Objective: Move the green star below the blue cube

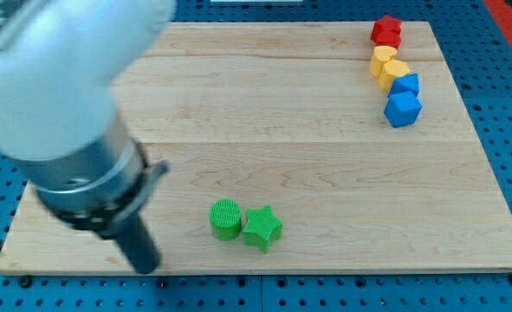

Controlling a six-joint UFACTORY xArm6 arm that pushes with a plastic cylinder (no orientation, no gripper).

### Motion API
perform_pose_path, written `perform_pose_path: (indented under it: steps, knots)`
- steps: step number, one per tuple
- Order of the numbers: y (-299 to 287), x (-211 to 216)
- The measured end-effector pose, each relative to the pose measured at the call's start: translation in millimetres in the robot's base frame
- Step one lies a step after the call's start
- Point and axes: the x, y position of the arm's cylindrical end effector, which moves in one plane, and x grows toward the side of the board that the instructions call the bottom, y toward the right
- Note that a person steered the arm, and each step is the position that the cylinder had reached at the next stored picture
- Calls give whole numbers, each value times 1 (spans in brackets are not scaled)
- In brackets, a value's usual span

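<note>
Our counter (264,113) is a pale wooden board that fills most of the frame, and it lies on a blue pegboard (507,113) with many small holes.

Our arm (56,95) is the next largest thing. It is a blurred, pale grey body in the upper left of the frame, and under it comes a dark round collar. From the collar the dark rod goes down and a little to the right. Our tip (145,264) is at the bottom edge of the counter, well to the left of the two green blocks and not touching any block. We have no claw here, only this rod, so there is nothing that can stand apart or together.

The blocks are in two groups, well apart from each other. In the upper right of the frame six blocks make a short line that runs down. The blue cube (403,108) is the lowest one. Just above it, touching, is a second blue block (405,85); its shape we cannot tell. Then come a yellow block (395,71) and another yellow block (382,57), pressed close together, and at the top two red blocks (386,31).

In the lower middle of the frame is the green star (262,228). A green cylinder (225,218) touches it on its left side. The star is far from the blue cube, lower and more to the left.
</note>
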Motion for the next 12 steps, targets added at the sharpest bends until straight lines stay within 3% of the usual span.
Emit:
perform_pose_path:
  steps: [2,3,5,7,8,9,10,11,12]
  knots:
    - [152,-48]
    - [186,-60]
    - [182,-77]
    - [286,-98]
    - [253,-65]
    - [196,-61]
    - [155,-93]
    - [168,-120]
    - [231,-127]
